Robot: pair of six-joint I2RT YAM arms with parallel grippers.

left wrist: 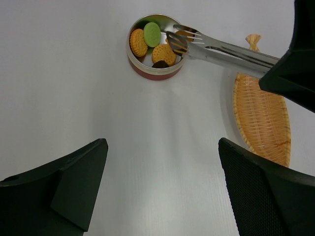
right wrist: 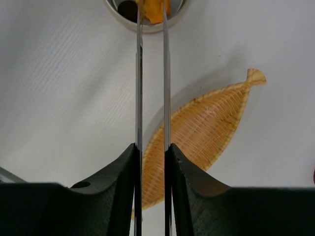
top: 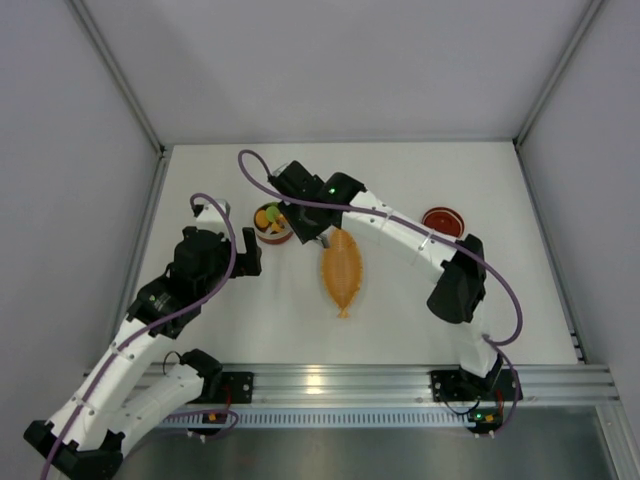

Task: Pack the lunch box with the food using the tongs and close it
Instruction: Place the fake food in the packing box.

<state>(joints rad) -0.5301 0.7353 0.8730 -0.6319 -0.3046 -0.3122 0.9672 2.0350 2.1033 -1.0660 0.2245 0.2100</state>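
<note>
Right gripper (right wrist: 151, 152) pinches tongs (right wrist: 139, 98); overhead view alone shows whole lid (top: 443, 221).

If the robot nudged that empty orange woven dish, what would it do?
Probably slide easily: the orange woven dish looks like thin basketwork, so likely light, and the table looks smooth. It lies flat and shallow, so tipping seems unlikely. Pushed at its narrow tail, it might spin rather than travel straight.
</note>
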